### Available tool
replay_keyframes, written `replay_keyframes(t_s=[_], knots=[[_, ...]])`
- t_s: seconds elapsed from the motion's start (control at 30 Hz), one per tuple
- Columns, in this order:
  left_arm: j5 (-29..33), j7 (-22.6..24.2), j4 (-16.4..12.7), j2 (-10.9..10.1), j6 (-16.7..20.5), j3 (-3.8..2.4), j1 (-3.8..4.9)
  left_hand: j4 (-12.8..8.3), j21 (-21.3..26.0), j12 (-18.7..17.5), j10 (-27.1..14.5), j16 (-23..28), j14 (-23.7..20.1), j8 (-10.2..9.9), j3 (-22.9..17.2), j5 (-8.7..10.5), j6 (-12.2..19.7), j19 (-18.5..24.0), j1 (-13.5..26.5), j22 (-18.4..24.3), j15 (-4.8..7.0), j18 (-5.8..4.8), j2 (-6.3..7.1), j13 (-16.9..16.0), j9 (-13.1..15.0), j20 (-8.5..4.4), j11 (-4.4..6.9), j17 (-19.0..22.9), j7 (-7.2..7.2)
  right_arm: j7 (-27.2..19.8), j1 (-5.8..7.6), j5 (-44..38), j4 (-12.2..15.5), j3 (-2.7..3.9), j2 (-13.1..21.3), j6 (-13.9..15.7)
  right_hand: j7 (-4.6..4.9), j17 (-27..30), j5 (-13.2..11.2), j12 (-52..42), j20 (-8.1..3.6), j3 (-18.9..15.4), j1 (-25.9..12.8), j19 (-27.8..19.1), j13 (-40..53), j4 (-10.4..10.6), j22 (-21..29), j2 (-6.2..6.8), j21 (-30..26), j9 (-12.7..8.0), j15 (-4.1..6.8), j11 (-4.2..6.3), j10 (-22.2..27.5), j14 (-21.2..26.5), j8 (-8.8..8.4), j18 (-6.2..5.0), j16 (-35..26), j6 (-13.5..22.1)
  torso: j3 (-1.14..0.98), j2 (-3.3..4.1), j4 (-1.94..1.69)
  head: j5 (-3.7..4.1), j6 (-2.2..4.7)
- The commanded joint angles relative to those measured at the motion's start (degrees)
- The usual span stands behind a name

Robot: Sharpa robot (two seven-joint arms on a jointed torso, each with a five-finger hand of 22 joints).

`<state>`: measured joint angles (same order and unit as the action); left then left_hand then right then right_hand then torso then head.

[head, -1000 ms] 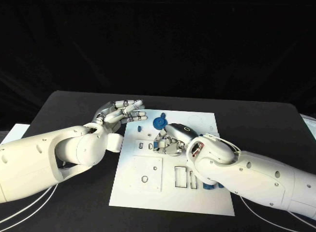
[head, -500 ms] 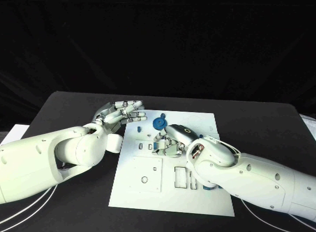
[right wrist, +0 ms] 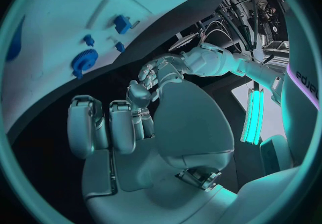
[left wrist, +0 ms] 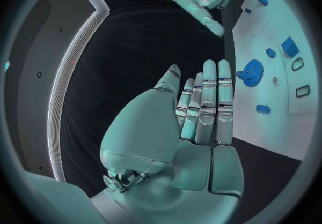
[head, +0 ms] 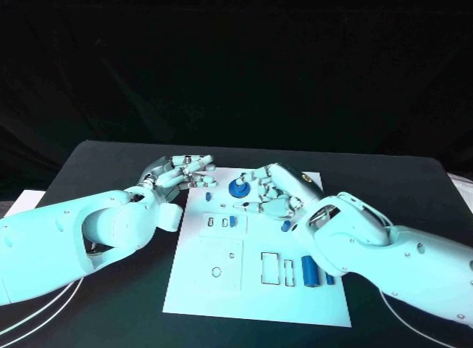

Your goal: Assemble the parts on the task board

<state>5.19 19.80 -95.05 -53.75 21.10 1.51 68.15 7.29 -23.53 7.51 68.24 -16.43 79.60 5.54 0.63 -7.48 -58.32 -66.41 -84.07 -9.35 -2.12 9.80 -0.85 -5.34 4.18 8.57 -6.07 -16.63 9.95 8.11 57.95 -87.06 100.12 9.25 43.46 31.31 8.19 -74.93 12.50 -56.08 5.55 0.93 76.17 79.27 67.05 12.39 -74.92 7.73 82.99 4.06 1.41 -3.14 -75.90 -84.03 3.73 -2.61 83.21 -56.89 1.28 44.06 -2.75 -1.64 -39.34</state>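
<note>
The white task board (head: 210, 286) lies mid-table. A blue gear (head: 237, 187) sits near its far edge, also visible as the gear (left wrist: 253, 72) and the gear (right wrist: 83, 62). A small blue piece (head: 232, 221) stands in a slot, another small blue piece (head: 286, 225) lies beside my right arm, and a long blue piece (head: 309, 272) lies near the right edge. My right hand (head: 276, 190) hovers just right of the gear, fingers curled in with nothing seen in them (right wrist: 127, 127). My left hand (head: 184, 171) stretches flat at the board's far left corner, holding nothing (left wrist: 201, 111).
A white sheet (head: 22, 199) lies at the table's left edge, and cables (head: 48, 312) run below my left arm. Bare rectangular slots (head: 269, 267) sit in the board's near half. A blue block (left wrist: 290, 46) stands on the board.
My right hand has lifted off the board's middle and moved toward the far edge beside the gear, uncovering a small blue piece. My left hand has barely moved.
</note>
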Motion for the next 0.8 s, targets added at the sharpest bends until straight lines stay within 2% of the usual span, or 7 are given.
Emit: replay_keyframes(t_s=[0.03,0.07,0.23,0.3,0.43,0.6,0.8], knots=[[-10.36,-10.35,0.69,0.24,-3.02,-0.05,0.07,1.51,-5.24,1.48,4.69,-9.12,6.86,0.64,0.33,0.12,-2.02,-5.32,1.46,-2.78,2.39,0.77,0.44,-0.99,0.26,-2.43,1.75,-7.27,-1.74,-9.83,2.04,12.8,0.95,0.46,3.48,-1.19,-0.09,-3.21,0.54,-0.51,-0.05,0.04,1.15,-0.17,0.12,0.14,-0.42,-0.36,-0.4,0.1,-0.48,0.0,0.23,-3.43,0.44,-0.9,-0.26,-0.15,-0.23,-0.95,0.26,-0.16,0.0],[-12.4,-12.92,0.89,0.3,-3.49,-0.05,0.1,2.29,-8.16,2.87,7.28,-25.93,7.44,0.83,0.68,0.13,-3.02,-6.84,2.19,-4.56,3.23,0.53,0.64,-2.16,0.43,-3.21,2.88,-23.5,-2.49,-10.32,2.54,14.7,1.07,0.55,4.62,-1.57,-0.12,-3.17,0.76,-0.45,-0.07,0.09,1.48,-0.21,0.03,0.04,-0.36,-0.56,-0.45,0.11,-0.45,0.03,0.28,-3.42,0.47,-0.91,-0.3,-0.22,-0.3,-1.23,0.37,-0.34,-0.07],[-24.31,-26.18,1.7,0.67,-6.89,-0.07,0.65,4.34,-26.33,9.19,11.59,-55.31,8.44,1.38,2.13,0.29,-4.56,-10.71,4.61,-24.3,4.2,-1.68,1.16,-8.0,1.13,-4.72,4.3,-52.92,-3.35,-11.18,3.7,20.45,0.62,0.76,8.7,-2.09,-0.17,-2.94,1.07,-0.53,-0.11,0.24,2.12,-0.21,-0.05,-0.16,-0.32,-1.09,-0.51,0.13,-0.4,0.09,0.27,-3.37,0.52,-0.92,-0.47,-0.37,-0.7,-1.94,1.02,-0.82,-0.24],[-30.85,-33.25,2.25,1.15,-9.67,-0.07,1.46,5.59,-35.81,17.38,9.84,-64.38,8.41,3.72,3.07,-0.57,-5.78,-11.45,5.46,-34.67,5.26,-2.95,0.36,-15.72,2.9,-5.16,5.67,-62.45,-5.02,-11.26,3.92,22.51,-0.12,0.8,9.95,-2.08,-0.19,-2.84,1.17,-0.66,-0.13,0.29,2.28,-0.19,-0.01,-0.2,-0.33,-1.3,-0.51,0.15,-0.38,0.12,0.2,-3.35,0.56,-0.91,-0.55,-0.48,-0.86,-2.17,1.34,-1.14,-0.4],[-43.09,-44.17,3.28,2.31,-15.85,-0.07,2.94,9.29,-43.32,27.95,3.67,-69.02,8.58,7.03,6.9,1.97,-4.63,-9.81,9.38,-43.21,4.53,-3.53,0.16,-26.3,5.68,-5.28,5.08,-67.77,-4.33,-11.36,4.0,25.08,-1.48,0.83,11.59,-2.14,-0.23,-2.62,1.41,-0.62,-0.17,0.35,2.57,-0.19,-0.14,-0.28,-0.3,-1.64,-0.55,0.18,-0.33,0.17,0.19,-3.3,0.62,-0.92,-0.72,-0.64,-1.2,-2.64,1.69,-1.35,-0.77],[-53.71,-50.98,4.55,4.35,-18.82,-0.07,4.37,9.21,-52.48,45.65,6.21,-73.57,10.4,12.42,9.78,3.74,-4.96,-13.31,10.66,-55.95,5.59,-5.12,-0.48,-43.93,9.74,-5.58,5.89,-73.37,-5.87,-11.31,3.81,26.1,-2.54,0.85,12.7,-2.02,-0.25,-2.45,1.52,-0.51,-0.19,0.38,2.65,-0.25,-0.25,-0.29,-0.21,-1.81,-0.61,0.18,-0.31,0.19,0.23,-3.26,0.64,-0.94,-0.83,-0.7,-1.53,-3.14,1.91,-1.77,-1.1],[-60.44,-55.07,6.61,7.62,-20.26,-0.04,5.08,9.11,-58.7,55.12,8.83,-73.57,10.4,18.6,11.74,3.6,-4.06,-16.92,11.89,-65.85,6.57,-6.81,-1.58,-53.87,15.64,-6.48,7.28,-73.37,-7.08,-9.05,3.63,25.52,-3.19,0.85,12.93,-1.33,-0.25,-2.02,1.73,-0.17,-0.22,0.3,2.54,-0.47,-0.55,-0.16,0.12,-2.02,-0.79,0.19,-0.29,0.19,0.37,-3.16,0.64,-1.01,-1.13,-0.76,-1.63,-3.39,2.12,-1.89,-1.46]])
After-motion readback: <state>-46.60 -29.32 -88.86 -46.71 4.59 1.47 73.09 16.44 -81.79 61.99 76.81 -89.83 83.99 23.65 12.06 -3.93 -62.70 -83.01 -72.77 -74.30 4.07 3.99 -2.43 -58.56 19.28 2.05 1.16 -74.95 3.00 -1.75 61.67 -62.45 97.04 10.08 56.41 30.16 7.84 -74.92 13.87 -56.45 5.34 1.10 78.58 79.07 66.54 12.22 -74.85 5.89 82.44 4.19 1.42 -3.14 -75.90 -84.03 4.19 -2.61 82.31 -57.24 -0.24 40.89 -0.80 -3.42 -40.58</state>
